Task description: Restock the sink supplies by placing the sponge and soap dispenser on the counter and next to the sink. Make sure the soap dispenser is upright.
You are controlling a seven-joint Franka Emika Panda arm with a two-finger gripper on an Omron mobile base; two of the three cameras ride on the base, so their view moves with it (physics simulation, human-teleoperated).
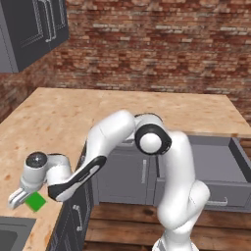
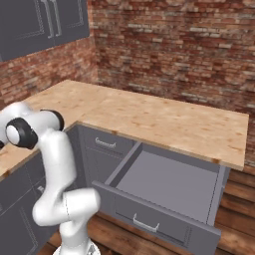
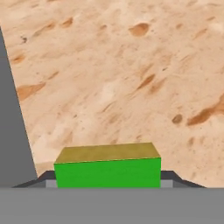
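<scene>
The sponge [image 1: 36,201] is a bright-green block with a yellowish top, low over the counter [image 1: 122,112] at its front left end. My gripper [image 1: 18,197] is shut on it. In the hand view the sponge [image 3: 107,168] spans the whole gap of the gripper [image 3: 107,180], with a dark fingertip against each end and the tan counter [image 3: 131,78] just beyond it. The sink [image 1: 10,234] lies just below and left of the gripper, and its dark grey edge [image 3: 11,122] runs down the left of the hand view. The soap dispenser is out of view.
A wide grey drawer [image 1: 215,171] stands pulled open under the counter's right part, also seen from the other side [image 2: 164,184]. Dark wall cabinets [image 1: 29,29] hang at the upper left. A brick wall [image 1: 157,44] backs the counter.
</scene>
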